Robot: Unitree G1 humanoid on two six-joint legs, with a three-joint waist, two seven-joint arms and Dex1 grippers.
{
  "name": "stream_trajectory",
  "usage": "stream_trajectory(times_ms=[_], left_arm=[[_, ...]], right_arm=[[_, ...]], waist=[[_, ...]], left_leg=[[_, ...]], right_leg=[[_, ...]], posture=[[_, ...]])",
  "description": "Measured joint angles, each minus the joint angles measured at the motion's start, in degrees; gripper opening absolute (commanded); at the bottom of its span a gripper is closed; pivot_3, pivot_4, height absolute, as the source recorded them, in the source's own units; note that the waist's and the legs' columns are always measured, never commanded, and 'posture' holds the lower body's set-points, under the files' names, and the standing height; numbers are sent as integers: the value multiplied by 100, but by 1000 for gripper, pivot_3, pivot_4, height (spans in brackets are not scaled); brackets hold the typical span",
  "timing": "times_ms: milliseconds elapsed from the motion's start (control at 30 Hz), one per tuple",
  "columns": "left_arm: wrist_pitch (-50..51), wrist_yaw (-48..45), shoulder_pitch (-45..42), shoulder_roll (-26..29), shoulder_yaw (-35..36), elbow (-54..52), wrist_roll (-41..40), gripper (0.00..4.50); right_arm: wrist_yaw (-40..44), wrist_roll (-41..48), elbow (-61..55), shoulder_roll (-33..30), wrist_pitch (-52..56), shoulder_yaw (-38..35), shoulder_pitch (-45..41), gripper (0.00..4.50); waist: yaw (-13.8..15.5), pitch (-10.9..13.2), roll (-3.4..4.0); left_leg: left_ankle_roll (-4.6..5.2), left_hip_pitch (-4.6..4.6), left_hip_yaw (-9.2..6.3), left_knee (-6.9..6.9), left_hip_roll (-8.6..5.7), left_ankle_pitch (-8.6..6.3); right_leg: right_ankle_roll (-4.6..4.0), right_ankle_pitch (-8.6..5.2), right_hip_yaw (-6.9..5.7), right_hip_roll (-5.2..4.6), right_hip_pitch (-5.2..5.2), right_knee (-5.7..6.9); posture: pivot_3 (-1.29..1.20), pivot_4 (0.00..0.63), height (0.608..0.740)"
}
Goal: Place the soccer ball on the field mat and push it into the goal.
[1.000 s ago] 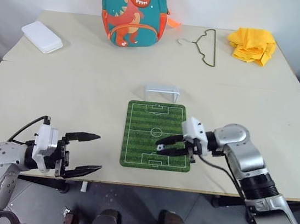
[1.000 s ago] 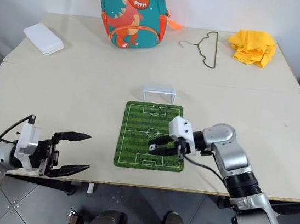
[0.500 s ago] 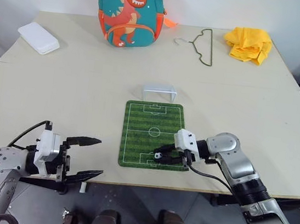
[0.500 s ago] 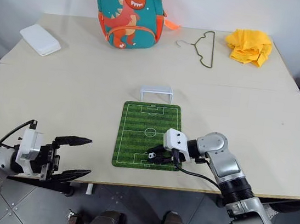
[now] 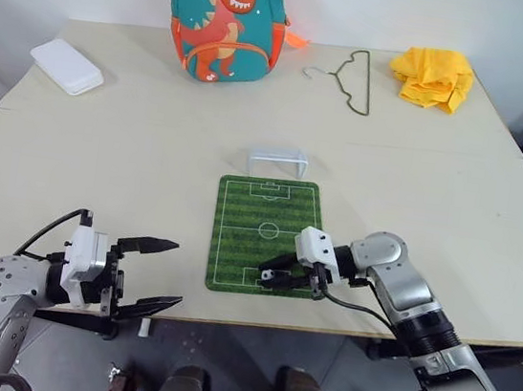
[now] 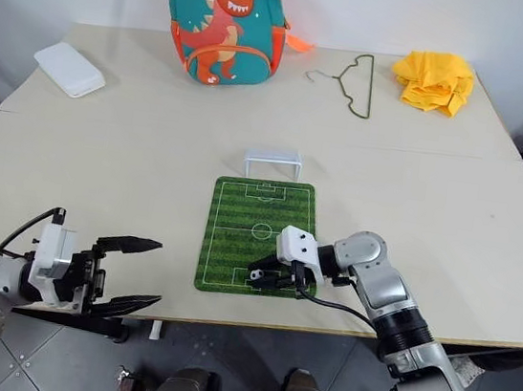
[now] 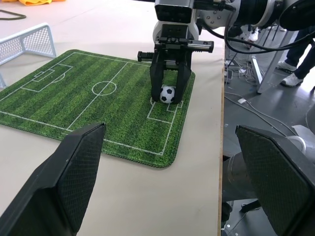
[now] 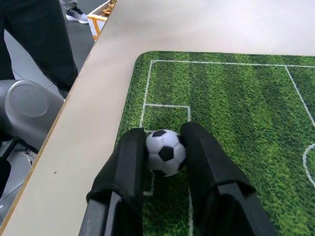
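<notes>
A robot test room or lab, by the look of it: a plain beige tabletop (image 5: 134, 140) against a bare white wall (image 5: 439, 16), grey tiled floor (image 5: 56, 361) below. Cables (image 7: 246, 105) trail on the floor beside it, and staged props sit far back: a dinosaur backpack (image 5: 229, 18), hanger (image 5: 349, 80), yellow cloth (image 5: 436, 77).

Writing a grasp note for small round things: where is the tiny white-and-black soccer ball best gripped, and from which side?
Across its widest middle, one finger on each side, as the right gripper has the tiny white-and-black soccer ball now. Come low from the green field mat's near end; a sphere slips from off-centre fingers.
</notes>
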Motion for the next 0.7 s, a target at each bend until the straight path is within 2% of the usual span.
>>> stream_trajectory(times_ms=[67,133,500,700], left_arm=[[28,34,17,0,5,-5,-3,4500],[33,52,18,0,5,-9,-11,4500],[150,62,31,0,5,-26,-57,4500],[170,59,5,0,5,-26,-63,4500]], right_arm=[[-9,-38,72,61,-17,19,-2,2694],[-5,-37,101,99,-79,17,-2,3240],[-34,49,157,175,-277,-58,-2,3240],[-13,318,150,220,-386,-347,-2,3240]], waist=[[-1,0,0],[0,0,0],[3,0,0],[3,0,0]], left_leg=[[0,0,0,0,0,0],[0,0,0,0,0,0],[-1,-1,0,-1,0,0],[-1,-1,0,-1,0,-1]], right_leg=[[0,0,0,0,0,1],[0,0,0,0,0,0],[0,0,0,0,-1,0],[0,0,0,0,-1,-1]], posture=[[0,150,740],[0,150,740],[0,150,740],[0,150,740]])
